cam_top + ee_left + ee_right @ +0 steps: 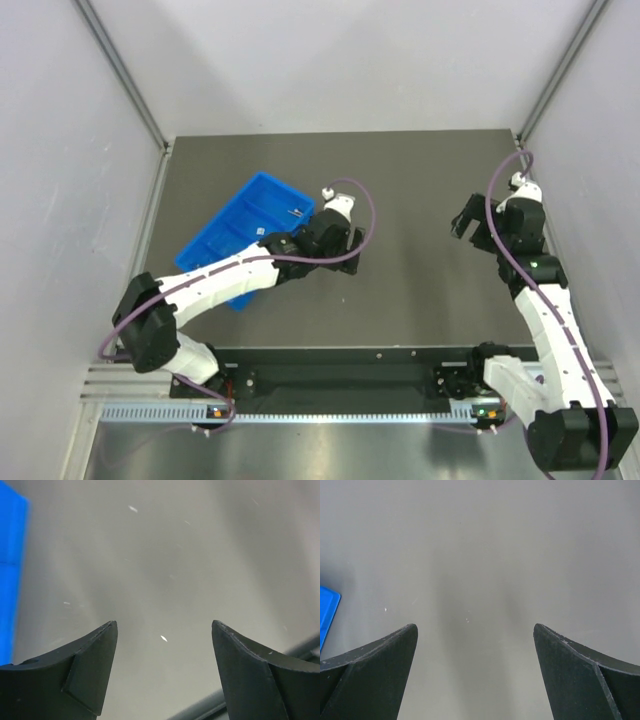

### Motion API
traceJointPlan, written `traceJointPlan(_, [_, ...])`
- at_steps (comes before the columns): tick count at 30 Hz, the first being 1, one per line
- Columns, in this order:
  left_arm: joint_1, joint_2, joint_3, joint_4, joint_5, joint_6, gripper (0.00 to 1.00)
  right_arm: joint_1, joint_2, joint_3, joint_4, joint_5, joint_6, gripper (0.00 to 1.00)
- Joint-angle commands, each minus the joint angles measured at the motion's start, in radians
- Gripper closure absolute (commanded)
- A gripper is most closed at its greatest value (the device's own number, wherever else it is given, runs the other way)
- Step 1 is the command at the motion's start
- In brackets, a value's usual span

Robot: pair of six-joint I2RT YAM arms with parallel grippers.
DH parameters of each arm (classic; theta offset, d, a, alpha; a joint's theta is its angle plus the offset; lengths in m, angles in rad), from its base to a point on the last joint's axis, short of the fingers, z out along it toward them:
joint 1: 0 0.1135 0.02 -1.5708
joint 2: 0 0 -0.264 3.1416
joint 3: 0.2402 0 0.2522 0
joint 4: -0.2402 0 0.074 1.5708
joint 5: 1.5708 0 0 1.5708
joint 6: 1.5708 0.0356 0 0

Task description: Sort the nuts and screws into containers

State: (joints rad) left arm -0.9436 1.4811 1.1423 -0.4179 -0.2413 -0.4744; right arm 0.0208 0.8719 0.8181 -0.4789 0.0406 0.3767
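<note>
Blue tray [9, 580] — beside left gripper [164, 626]

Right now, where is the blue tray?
In the top view, the blue tray sits askew on the left side of the table. The left arm reaches over its near end, and the open left gripper is just past its right corner.

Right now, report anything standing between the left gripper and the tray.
Nothing visible does. The left gripper hangs open over the table, the tray close on its left; only table with tiny specks lies between.
</note>
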Motion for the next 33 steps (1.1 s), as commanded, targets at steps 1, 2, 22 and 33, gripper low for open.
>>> traceJointPlan(1, [0.100, -0.048, 0.056, 0.059, -0.054, 0.000, 0.19, -0.010, 0.012, 0.050, 0.036, -0.025, -0.027, 0.00])
traceJointPlan(2, [0.135, -0.053, 0.059, 0.065, -0.017, -0.003, 0.19, -0.012, 0.015, 0.059, 0.037, -0.025, -0.028, 0.00])
traceJointPlan(22, [1.031, -0.346, -0.078, 0.041, 0.352, -0.012, 0.17, -0.010, 0.049, 0.190, 0.237, 0.018, -0.090, 0.00])
traceJointPlan(33, [1.046, -0.487, -0.211, 0.028, 0.250, 0.083, 0.17, -0.010, 0.000, 0.084, 0.273, -0.036, -0.087, 0.00])
